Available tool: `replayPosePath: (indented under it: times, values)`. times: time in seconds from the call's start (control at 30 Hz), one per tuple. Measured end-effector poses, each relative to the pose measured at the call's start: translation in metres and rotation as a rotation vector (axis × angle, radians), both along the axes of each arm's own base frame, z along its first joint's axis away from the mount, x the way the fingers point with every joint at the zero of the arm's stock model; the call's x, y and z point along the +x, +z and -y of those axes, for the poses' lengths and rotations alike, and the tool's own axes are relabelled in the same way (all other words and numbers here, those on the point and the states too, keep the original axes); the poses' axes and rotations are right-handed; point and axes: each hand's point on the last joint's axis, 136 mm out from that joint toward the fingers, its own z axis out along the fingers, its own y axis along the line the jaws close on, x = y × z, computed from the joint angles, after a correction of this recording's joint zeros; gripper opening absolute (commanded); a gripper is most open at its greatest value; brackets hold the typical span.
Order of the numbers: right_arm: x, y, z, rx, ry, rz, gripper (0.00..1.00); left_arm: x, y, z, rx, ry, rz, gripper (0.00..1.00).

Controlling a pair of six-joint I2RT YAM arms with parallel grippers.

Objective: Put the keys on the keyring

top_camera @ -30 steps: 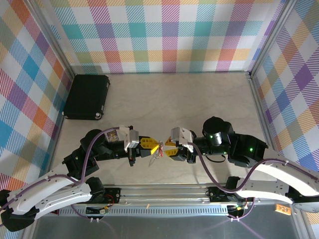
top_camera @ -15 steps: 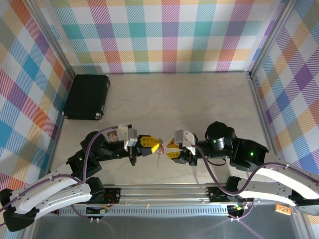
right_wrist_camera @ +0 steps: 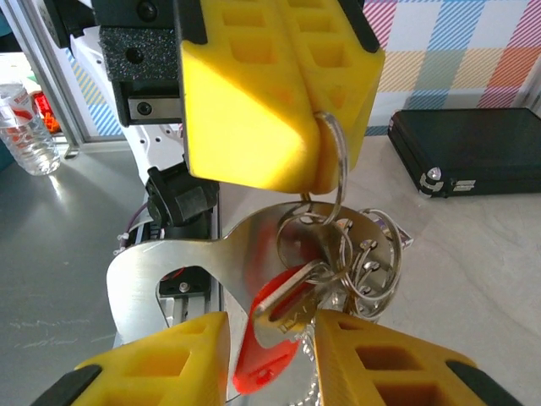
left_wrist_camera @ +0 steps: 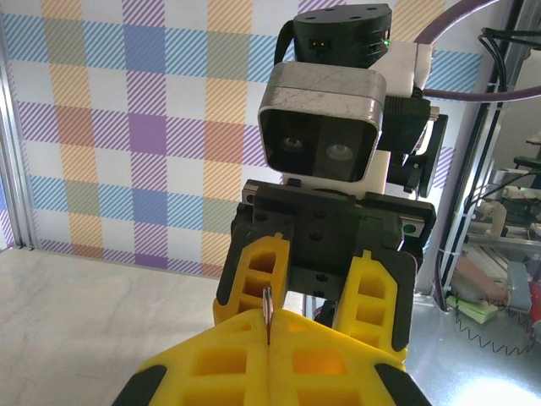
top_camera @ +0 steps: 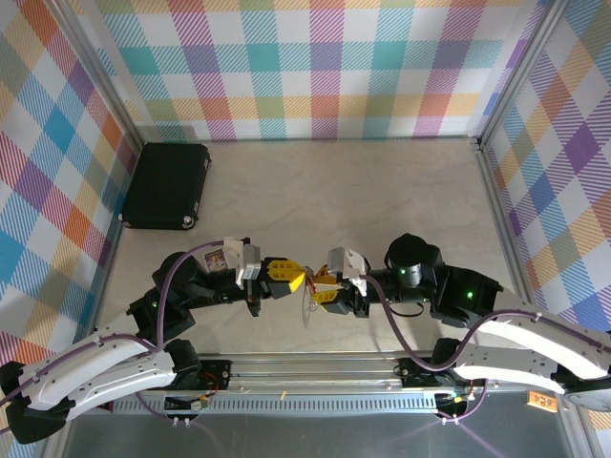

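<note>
My left gripper (top_camera: 294, 279) is shut on a thin silver split ring (right_wrist_camera: 338, 161), whose edge pokes up between its yellow fingertips (left_wrist_camera: 268, 315). From that ring hangs the keyring (right_wrist_camera: 177, 258), a flat silver-grey metal loop with several small rings (right_wrist_camera: 376, 262). The red-headed key (right_wrist_camera: 264, 362) dangles against it, with a silver key (right_wrist_camera: 300, 300) lying across the red head. My right gripper (right_wrist_camera: 270, 372) faces the left one (right_wrist_camera: 317, 152) from below. It is open, its two yellow fingers either side of the red key. The bunch (top_camera: 307, 303) hangs between both grippers above the table.
A black case (top_camera: 167, 184) lies at the back left of the table, also seen as (right_wrist_camera: 469, 152). Checked walls close in the back and both sides. The metal rail (top_camera: 315, 367) with the arm bases runs just below the grippers. A water bottle (right_wrist_camera: 30, 127) stands off the table.
My right gripper drew back to the right half a second ago and has now moved left again, close to the hanging bunch. The left gripper keeps its hold and has barely moved.
</note>
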Motion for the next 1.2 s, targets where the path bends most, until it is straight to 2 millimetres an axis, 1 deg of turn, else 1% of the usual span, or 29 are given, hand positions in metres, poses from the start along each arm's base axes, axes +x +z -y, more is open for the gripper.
replayPosePath:
  times: [0.13,0.43,0.57,0.73,0.83,1.03,1.2]
  values:
    - [0.001,-0.001,-0.002,0.002,-0.001,-0.004,0.26,0.0,0.0,0.0,-0.001,0.0,0.001,0.0]
    - [0.003,0.002,-0.007,0.021,-0.002,0.002,0.26,-0.002,0.002,-0.004,-0.01,0.0,0.006,0.0]
    - [0.004,0.0,-0.009,0.017,-0.003,-0.001,0.19,-0.003,0.002,-0.005,-0.01,0.0,0.007,0.0]
    - [0.004,0.0,-0.009,0.017,-0.005,-0.003,0.08,-0.003,0.003,-0.006,-0.014,0.004,0.01,0.0]
    - [0.004,0.0,-0.009,0.016,-0.005,-0.003,0.04,-0.003,0.003,-0.006,-0.013,0.008,0.009,0.0]
    - [0.005,-0.001,-0.008,0.013,-0.01,0.004,0.0,-0.001,-0.001,-0.005,0.004,0.017,0.007,0.0]
    - [0.01,-0.003,-0.007,0.002,-0.033,0.015,0.0,0.004,-0.013,-0.001,0.047,0.03,-0.005,0.0]
